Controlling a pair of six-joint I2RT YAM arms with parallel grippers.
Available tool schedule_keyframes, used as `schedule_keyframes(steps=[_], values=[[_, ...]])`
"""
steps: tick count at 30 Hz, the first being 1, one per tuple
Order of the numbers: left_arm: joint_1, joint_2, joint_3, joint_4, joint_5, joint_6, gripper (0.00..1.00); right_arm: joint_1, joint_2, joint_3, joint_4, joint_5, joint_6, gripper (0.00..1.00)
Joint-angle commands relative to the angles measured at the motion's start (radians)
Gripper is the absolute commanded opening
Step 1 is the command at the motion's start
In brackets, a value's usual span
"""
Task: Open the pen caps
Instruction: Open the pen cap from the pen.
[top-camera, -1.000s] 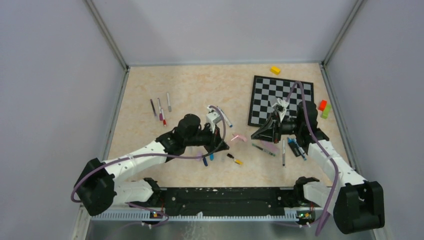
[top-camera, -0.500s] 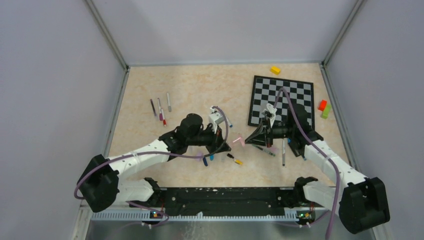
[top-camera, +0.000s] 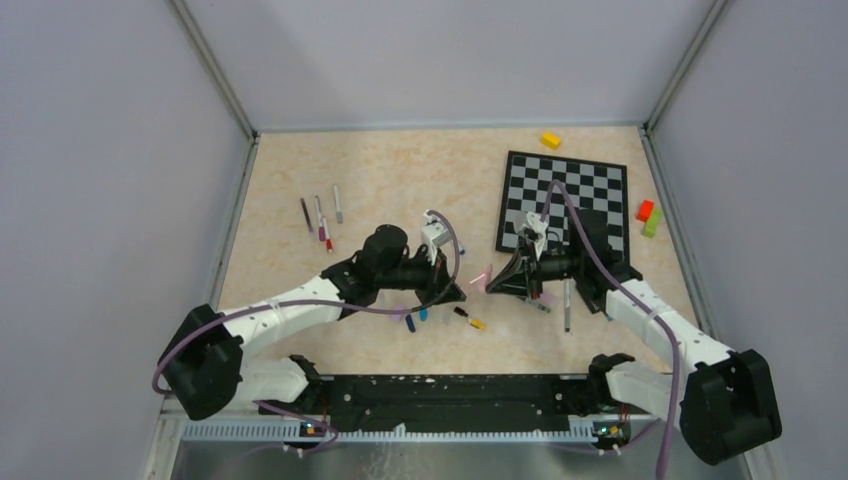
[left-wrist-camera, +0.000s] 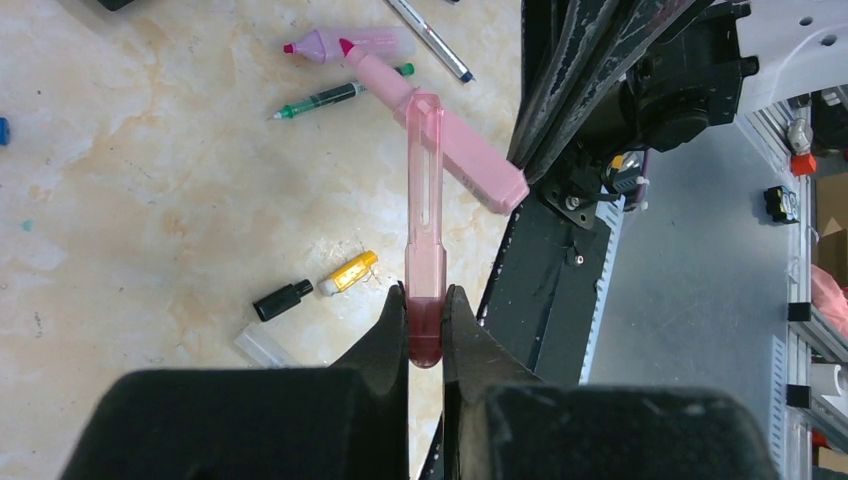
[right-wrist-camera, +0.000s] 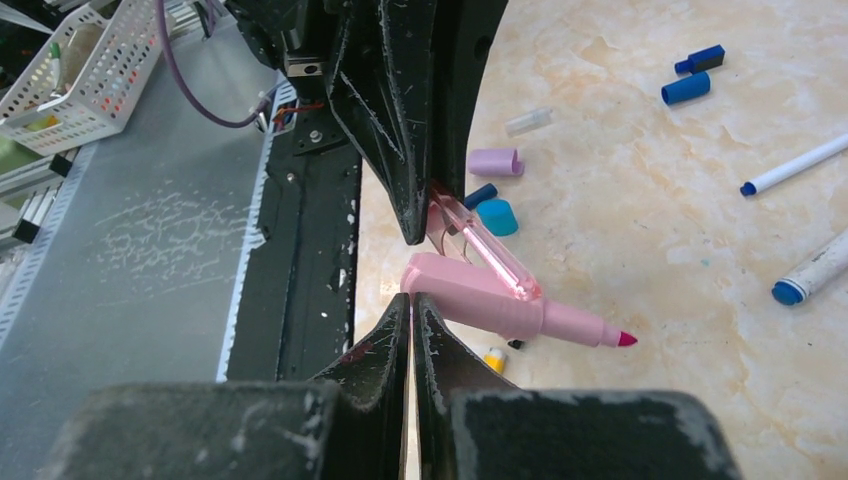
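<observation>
**Pink cap** (left-wrist-camera: 425, 200): long, slim, see-through pink plastic, with a clip slot down one side and a darker closed end. Off its highlighter (right-wrist-camera: 500, 305). Pinched at the closed end by the left gripper (left-wrist-camera: 426, 300), fingers narrowed tight onto it. Open end leaning at an angle against the barrel. Held up over the middle of the table (left-wrist-camera: 150, 200), between the two grippers.

**Highlighter:** pale pink barrel, magenta tip bare. Clamped at the blunt rear end by the right gripper (right-wrist-camera: 411, 310), fingers almost together.

**Loose on the table nearby:** black cap (left-wrist-camera: 282, 300), lilac cap (right-wrist-camera: 497, 162), teal cap (right-wrist-camera: 497, 217), blue cap (right-wrist-camera: 686, 89), clear cap (right-wrist-camera: 528, 121). All lying flat and apart from one another.
</observation>
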Motion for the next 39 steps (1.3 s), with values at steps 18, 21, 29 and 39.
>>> schedule_keyframes(steps=[18,21,29,39], values=[[0.002,-0.003,0.006,0.001,0.034,0.060,0.00,-0.051,-0.035,0.073,-0.134,-0.050,-0.185,0.07],[0.002,-0.011,0.002,-0.008,0.053,0.075,0.00,-0.095,-0.044,0.089,-0.175,-0.073,-0.223,0.21],[-0.018,-0.014,0.051,-0.151,0.079,0.218,0.00,-0.105,-0.034,0.114,-0.338,-0.095,-0.468,0.53],[-0.064,0.025,0.130,-0.226,0.062,0.301,0.00,0.023,0.134,0.225,-0.604,-0.019,-0.763,0.70]])
